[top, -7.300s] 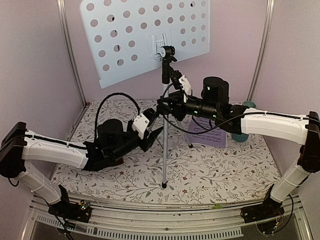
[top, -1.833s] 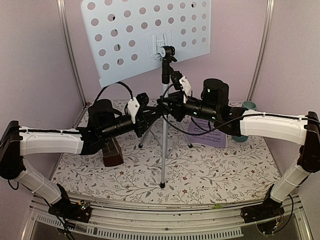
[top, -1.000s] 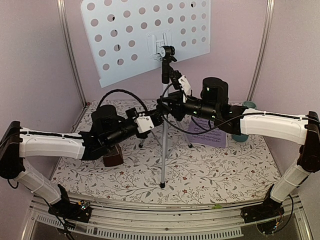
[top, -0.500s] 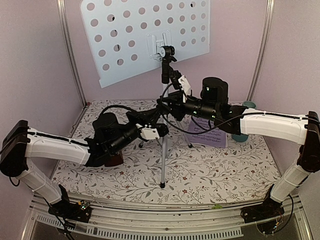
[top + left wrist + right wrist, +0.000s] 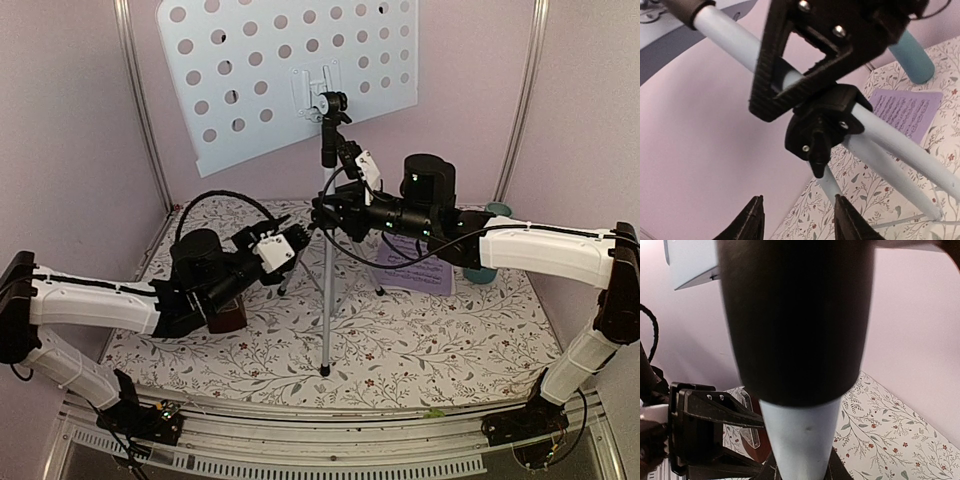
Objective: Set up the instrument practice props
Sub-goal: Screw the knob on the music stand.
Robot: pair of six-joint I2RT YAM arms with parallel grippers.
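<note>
The music stand's pale-blue perforated desk (image 5: 290, 70) stands high at the back on a silver pole (image 5: 325, 290) with tripod legs. My right gripper (image 5: 322, 212) is shut on that pole just below its black sleeve (image 5: 795, 315); in the right wrist view the pole (image 5: 800, 440) fills the jaws of the right gripper (image 5: 801, 472). My left gripper (image 5: 287, 238) hangs open left of the pole, nothing between its fingertips (image 5: 756, 222). It faces the black collar knob (image 5: 816, 142). The dark-red metronome (image 5: 230, 314) sits half hidden behind the left arm. Lilac sheet music (image 5: 415, 270) lies flat at right.
A teal cup (image 5: 490, 240) stands behind the right arm near the right wall. Purple walls close in the back and sides. The tripod legs (image 5: 300, 262) spread over the floral cloth (image 5: 430, 340) in the middle.
My left gripper has drawn back to the left, away from the stand's collar. The right gripper has kept its hold on the pole.
</note>
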